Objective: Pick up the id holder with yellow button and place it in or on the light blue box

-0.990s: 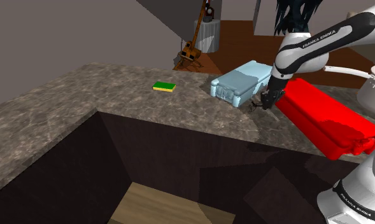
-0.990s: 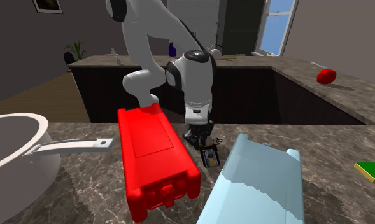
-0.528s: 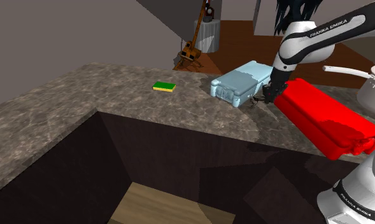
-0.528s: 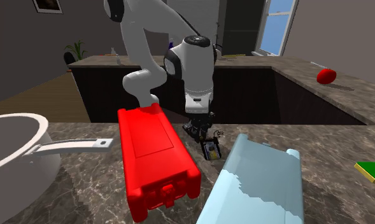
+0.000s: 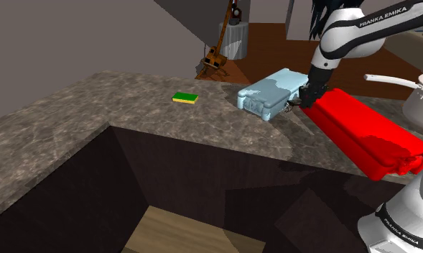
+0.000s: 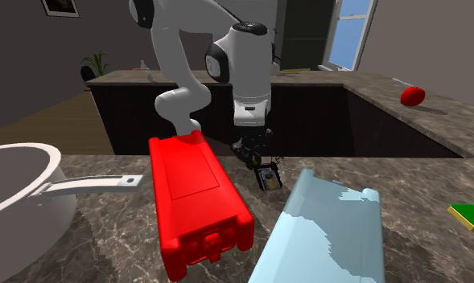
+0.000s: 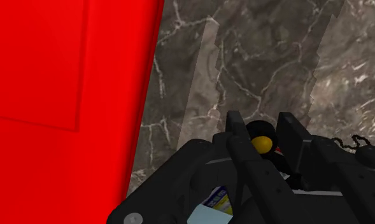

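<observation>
Progress: I judge the pickup done. The id holder (image 6: 267, 178) hangs from my claw (image 6: 256, 157), seemingly clear of the counter (image 6: 106, 237). The placing is not yet done.
Left to do: I need to carry it over the light blue box (image 6: 331, 233), which lies at about four o'clock from the claw in the second exterior view, and then let go.
Claw: narrow, its fingers (image 7: 238, 137) clamped on the holder's black head, with the yellow button (image 7: 262, 144) showing between them.
Holder's place: in the air between the red box (image 6: 196, 193), at about eight o'clock from the claw, and the light blue box. Its card end dangles below the fingers.
Shoulder view: the claw (image 5: 301, 97) sits just beside the light blue box's three-o'clock edge.
</observation>
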`<state>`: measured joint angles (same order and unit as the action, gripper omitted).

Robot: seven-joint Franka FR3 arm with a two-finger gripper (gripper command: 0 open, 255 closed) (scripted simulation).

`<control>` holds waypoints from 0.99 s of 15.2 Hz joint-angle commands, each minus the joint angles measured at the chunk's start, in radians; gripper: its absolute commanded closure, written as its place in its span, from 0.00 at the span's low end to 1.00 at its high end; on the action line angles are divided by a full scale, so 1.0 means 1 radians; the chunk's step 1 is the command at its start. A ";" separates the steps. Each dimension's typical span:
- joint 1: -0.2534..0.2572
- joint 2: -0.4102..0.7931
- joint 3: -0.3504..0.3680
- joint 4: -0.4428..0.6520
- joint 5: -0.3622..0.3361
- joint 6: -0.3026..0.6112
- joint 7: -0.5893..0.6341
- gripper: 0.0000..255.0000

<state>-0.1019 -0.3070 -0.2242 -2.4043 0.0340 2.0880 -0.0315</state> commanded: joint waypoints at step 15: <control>-0.002 0.022 -0.007 0.212 0.000 -0.191 -0.004 1.00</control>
<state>-0.1027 -0.3143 -0.2233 -2.2220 0.0299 1.8985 -0.0238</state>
